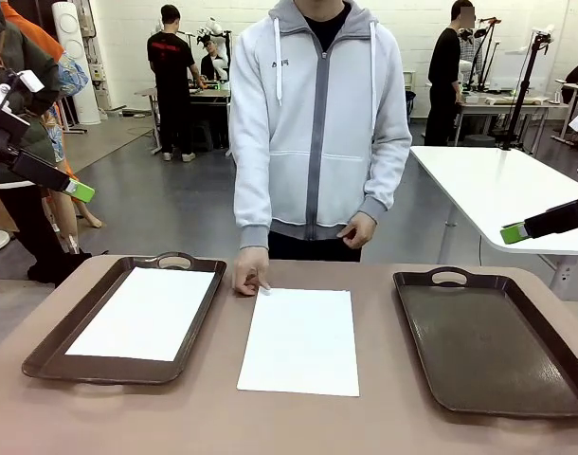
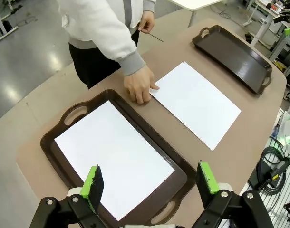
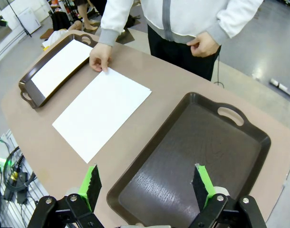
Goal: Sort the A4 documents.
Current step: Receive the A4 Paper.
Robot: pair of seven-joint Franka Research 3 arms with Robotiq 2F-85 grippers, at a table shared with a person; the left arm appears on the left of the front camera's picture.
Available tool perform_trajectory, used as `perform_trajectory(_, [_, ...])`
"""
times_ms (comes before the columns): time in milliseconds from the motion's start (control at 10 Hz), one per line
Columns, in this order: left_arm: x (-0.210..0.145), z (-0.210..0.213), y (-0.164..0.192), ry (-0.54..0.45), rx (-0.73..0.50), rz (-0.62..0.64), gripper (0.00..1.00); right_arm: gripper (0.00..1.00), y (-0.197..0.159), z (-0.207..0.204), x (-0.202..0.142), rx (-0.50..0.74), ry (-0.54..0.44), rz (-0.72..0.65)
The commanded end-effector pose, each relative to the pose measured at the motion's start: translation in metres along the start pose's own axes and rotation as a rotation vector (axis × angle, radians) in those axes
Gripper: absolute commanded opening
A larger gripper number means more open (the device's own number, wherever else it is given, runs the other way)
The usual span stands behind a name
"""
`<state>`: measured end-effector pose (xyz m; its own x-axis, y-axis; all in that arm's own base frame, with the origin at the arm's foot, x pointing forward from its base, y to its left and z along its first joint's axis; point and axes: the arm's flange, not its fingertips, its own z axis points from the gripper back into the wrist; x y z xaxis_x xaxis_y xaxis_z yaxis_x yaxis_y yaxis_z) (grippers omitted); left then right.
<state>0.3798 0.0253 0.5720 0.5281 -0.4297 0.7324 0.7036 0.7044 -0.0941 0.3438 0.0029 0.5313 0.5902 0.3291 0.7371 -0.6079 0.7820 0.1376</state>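
A stack of A4 documents (image 1: 303, 339) (image 2: 196, 102) (image 3: 101, 110) lies flat on the table between two dark brown trays. A person's hand (image 1: 250, 270) (image 2: 140, 83) (image 3: 100, 55) rests its fingers on the stack's far left corner. Another A4 document (image 1: 143, 312) (image 2: 112, 155) (image 3: 61, 65) lies inside the left tray (image 1: 48, 353) (image 2: 157, 143). The right tray (image 1: 488, 342) (image 3: 183, 156) (image 2: 233, 54) holds nothing. My left gripper (image 2: 150, 183) hangs open high above the left tray; its green fingertip (image 1: 79, 191) shows at the left edge. My right gripper (image 3: 147, 183) hangs open above the right tray, its fingertip (image 1: 514, 232) at the right edge.
The person in a light grey hooded jacket (image 1: 313, 114) stands at the table's far side, the other hand held at the waist. A white table (image 1: 497, 185) stands behind on the right. Cables (image 2: 273, 166) hang beside the table.
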Motion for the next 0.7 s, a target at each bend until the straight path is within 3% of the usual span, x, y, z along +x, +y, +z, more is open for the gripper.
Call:
perform_trajectory(0, [-0.0008,0.0000,0.0000,0.002,0.003,-0.015,1.00,1.00,-0.0011,-0.0022,-0.0007,0.018,-0.005,-0.006])
perform_trajectory(600, [-0.0008,0.0000,0.0000,0.002,0.003,-0.015,1.00,1.00,-0.0011,-0.0022,-0.0007,0.018,-0.005,-0.006])
